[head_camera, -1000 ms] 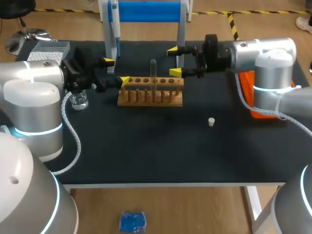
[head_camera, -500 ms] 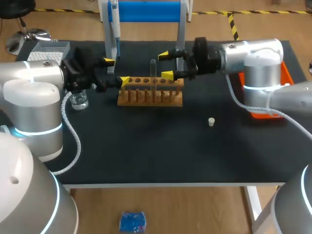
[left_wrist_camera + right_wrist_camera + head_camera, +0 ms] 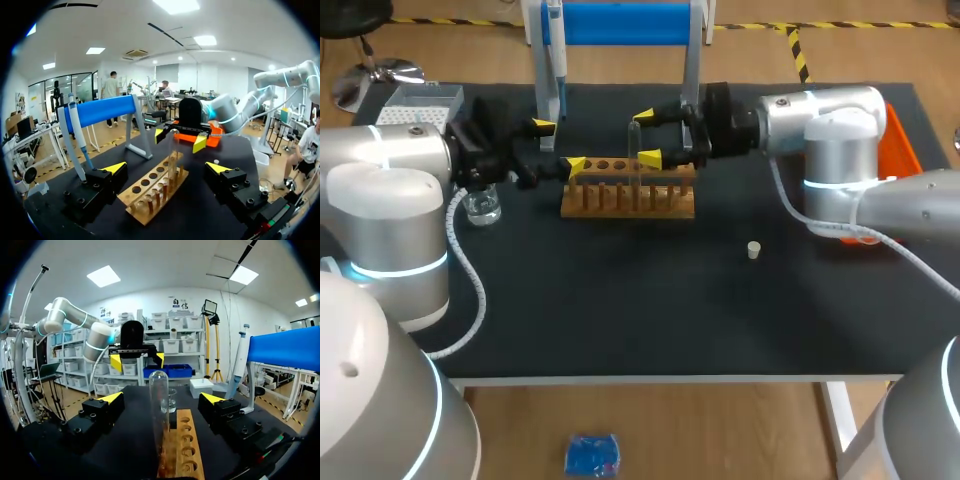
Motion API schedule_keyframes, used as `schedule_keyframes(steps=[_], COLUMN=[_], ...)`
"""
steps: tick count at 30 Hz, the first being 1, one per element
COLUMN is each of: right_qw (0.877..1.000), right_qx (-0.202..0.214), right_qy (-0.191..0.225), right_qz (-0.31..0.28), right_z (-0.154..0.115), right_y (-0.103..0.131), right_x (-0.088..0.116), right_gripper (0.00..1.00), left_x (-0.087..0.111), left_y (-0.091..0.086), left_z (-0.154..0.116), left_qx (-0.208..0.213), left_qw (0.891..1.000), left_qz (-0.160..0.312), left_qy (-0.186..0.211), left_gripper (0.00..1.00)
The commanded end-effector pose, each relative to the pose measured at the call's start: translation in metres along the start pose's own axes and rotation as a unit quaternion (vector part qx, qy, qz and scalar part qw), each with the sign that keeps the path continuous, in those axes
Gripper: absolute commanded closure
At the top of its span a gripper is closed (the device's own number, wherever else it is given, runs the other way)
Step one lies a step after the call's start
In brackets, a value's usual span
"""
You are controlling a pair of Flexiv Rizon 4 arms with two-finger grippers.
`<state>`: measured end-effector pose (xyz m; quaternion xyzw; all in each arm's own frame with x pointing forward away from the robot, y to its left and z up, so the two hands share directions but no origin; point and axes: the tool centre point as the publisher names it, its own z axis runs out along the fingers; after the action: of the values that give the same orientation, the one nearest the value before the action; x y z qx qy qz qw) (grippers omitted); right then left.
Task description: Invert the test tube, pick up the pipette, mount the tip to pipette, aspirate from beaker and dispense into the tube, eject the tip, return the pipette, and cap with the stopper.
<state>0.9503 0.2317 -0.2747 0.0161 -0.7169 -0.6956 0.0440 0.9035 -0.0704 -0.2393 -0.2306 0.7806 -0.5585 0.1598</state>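
My right gripper (image 3: 646, 137) is wide open and empty, with the test tube (image 3: 635, 150) untouched between its fingertips, standing upright in the wooden rack (image 3: 630, 197), my open left gripper (image 3: 560, 145) at the rack's other end.

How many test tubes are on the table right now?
1. The test tube stands upright in the wooden rack, between the right gripper's open fingers, neither touching it. The left arm hides some table, so another may be hidden.

A glass test tube (image 3: 159, 412) stands upright, rounded end up, in the wooden rack (image 3: 187, 452), between the right gripper's (image 3: 162, 398) widely spread fingers and clear of both, with the left gripper (image 3: 138, 360) facing it from beyond.
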Motion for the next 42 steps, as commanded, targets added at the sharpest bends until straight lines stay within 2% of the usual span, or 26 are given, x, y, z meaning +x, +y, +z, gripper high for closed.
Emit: schedule_keyframes(steps=[1,20,21,22,23,24,28,29,42], right_qw=[1.0,1.0,1.0,1.0,1.0,1.0,1.0,1.0,1.0], right_qx=[-0.005,-0.016,-0.015,-0.015,-0.015,-0.015,-0.013,-0.013,-0.016], right_qy=[0.0,-0.008,-0.01,-0.011,-0.012,-0.013,-0.017,-0.017,-0.019], right_qz=[-0.001,0.003,0.003,0.002,0.002,0.002,0.0,0.0,0.002], right_z=[0.006,0.022,0.022,0.022,0.022,0.021,0.02,0.02,0.018], right_y=[-0.004,-0.01,-0.01,-0.01,-0.01,-0.009,-0.009,-0.009,-0.005], right_x=[-0.003,-0.005,-0.006,-0.006,-0.007,-0.007,-0.008,-0.008,-0.006], right_gripper=[0.0,0.02,0.05,0.13,0.29,0.52,0.94,1.0,1.0], left_x=[0.001,0.001,0.001,0.001,0.001,0.001,0.001,0.001,0.001], left_y=[0.002,0.002,0.002,0.002,0.002,0.002,0.002,0.002,0.002], left_z=[0.001,0.001,0.001,0.001,0.001,0.001,0.001,0.001,0.001], left_qx=[0.003,0.003,0.003,0.003,0.003,0.003,0.003,0.003,0.003], left_qw=[1.0,1.0,1.0,1.0,1.0,1.0,1.0,1.0,1.0], left_qz=[0.001,0.001,0.001,0.001,0.001,0.001,0.001,0.001,0.001], left_qy=[-0.003,-0.003,-0.003,-0.003,-0.003,-0.003,-0.003,-0.003,-0.003], left_gripper=[0.0,0.0,0.0,0.0,0.0,0.0,0.0,0.0,0.0])
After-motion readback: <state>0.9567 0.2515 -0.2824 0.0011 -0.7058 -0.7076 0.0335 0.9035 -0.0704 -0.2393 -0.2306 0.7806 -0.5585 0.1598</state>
